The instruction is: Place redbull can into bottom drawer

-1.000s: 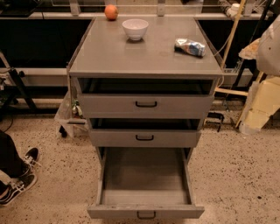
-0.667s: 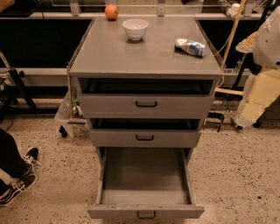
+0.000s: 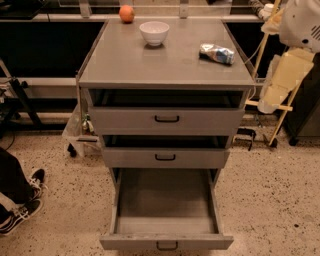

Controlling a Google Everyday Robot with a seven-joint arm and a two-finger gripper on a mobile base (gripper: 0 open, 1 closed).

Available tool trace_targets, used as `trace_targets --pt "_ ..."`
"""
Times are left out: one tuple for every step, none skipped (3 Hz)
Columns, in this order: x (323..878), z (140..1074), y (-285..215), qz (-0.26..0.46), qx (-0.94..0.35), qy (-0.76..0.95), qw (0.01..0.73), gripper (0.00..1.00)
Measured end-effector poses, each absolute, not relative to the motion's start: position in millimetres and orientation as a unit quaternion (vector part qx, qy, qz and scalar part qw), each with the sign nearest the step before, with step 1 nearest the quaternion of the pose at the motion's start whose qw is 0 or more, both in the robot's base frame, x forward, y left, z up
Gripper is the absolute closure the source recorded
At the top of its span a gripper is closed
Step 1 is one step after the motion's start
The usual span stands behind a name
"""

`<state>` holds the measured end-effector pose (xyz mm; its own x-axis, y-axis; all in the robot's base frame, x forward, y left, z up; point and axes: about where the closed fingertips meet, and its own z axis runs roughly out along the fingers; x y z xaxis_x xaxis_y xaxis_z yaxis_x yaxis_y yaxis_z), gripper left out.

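Speckled beige flooring surrounds a grey metal cabinet with a flat grey tabletop (image 3: pixel 150 65) and three drawers, seen from the front and slightly above. A small slim redbull can (image 3: pixel 217 53), silver and blue with a touch of red, lies on its side near the right edge of the tabletop, closer to the front right corner than the back one. A round white bowl (image 3: pixel 154 32) stands upright near the middle of the back edge. A round orange fruit (image 3: pixel 126 13) sits at the back edge, left of the bowl and apart from it.

Below the tabletop, the two shallower grey drawers (image 3: pixel 166 120) are each pulled out slightly. The bottom drawer (image 3: pixel 167 243), the deepest one, with a small black handle on its front, is pulled far out.

The robot's gripper (image 3: pixel 282 82), a pale cream part below a rounded white arm casing (image 3: pixel 300 22), hangs off to the right of the tabletop's right edge, well apart from the can. It is open. A person's dark sneakers (image 3: pixel 22 200) show at the lower left on the floor.
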<state>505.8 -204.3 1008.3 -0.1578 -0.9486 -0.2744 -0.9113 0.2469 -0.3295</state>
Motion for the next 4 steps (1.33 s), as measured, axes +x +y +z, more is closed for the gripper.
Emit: trace_targets --pt "506 1007 -204 -0.043 -0.612 0.760 0.215 0.00" --pt "513 1009 -216 -0.032 -0.598 0.766 0.234 0.00" --pt "534 1013 -262 -0.016 -0.555 0.784 0.276 0.00" --pt "584 1001 -300 0.014 -0.516 0.796 0.317 0.00"
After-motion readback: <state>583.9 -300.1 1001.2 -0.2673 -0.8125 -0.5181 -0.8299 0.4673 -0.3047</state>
